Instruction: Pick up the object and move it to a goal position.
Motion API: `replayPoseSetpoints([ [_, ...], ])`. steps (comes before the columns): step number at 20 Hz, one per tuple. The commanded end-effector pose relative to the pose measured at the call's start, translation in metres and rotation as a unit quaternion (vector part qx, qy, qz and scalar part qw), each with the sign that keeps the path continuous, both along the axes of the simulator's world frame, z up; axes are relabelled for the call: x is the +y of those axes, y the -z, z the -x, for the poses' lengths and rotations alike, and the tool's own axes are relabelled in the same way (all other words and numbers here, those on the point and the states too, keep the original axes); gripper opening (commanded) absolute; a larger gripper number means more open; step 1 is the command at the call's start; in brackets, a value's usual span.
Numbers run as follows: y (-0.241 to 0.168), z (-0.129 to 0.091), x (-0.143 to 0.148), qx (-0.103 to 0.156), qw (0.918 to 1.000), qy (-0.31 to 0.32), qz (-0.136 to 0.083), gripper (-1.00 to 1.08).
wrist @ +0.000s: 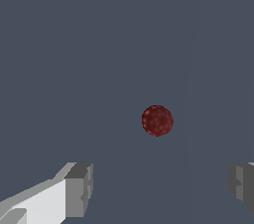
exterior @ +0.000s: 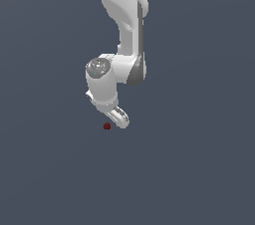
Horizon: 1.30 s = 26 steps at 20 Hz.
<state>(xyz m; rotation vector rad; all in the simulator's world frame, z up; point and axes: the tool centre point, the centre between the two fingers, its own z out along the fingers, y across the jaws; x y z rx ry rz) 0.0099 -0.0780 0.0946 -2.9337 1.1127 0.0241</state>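
The object is a tiny dark red, roundish berry-like lump [exterior: 107, 126] lying on the flat grey surface. In the exterior view my white gripper [exterior: 121, 118] hangs from the arm just to the exterior view's right of the lump, apart from it. In the wrist view the lump [wrist: 157, 120] lies ahead of the fingers, not between them. The gripper [wrist: 158, 188] is open and empty; one grey fingertip [wrist: 79, 188] and the other fingertip [wrist: 243, 184] stand far apart.
The white arm [exterior: 124, 15] comes down from the top of the exterior view. The flat grey surface [exterior: 199, 169] fills both views. No goal marker shows.
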Motion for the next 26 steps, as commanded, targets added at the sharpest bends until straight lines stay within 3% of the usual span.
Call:
replayPoseSetpoints([
  [1,0.008,-0.002,-0.007,-0.002,0.9993,0.036,0.001,1.0],
  [11,0.026,-0.004,-0.022,-0.006,0.9932,0.116,0.005,1.0],
  [19,0.031,-0.004,-0.023,-0.005,0.9927,0.12,0.005,1.0],
  [26,0.063,-0.003,-0.023,-0.006,0.9925,0.122,0.005,1.0],
])
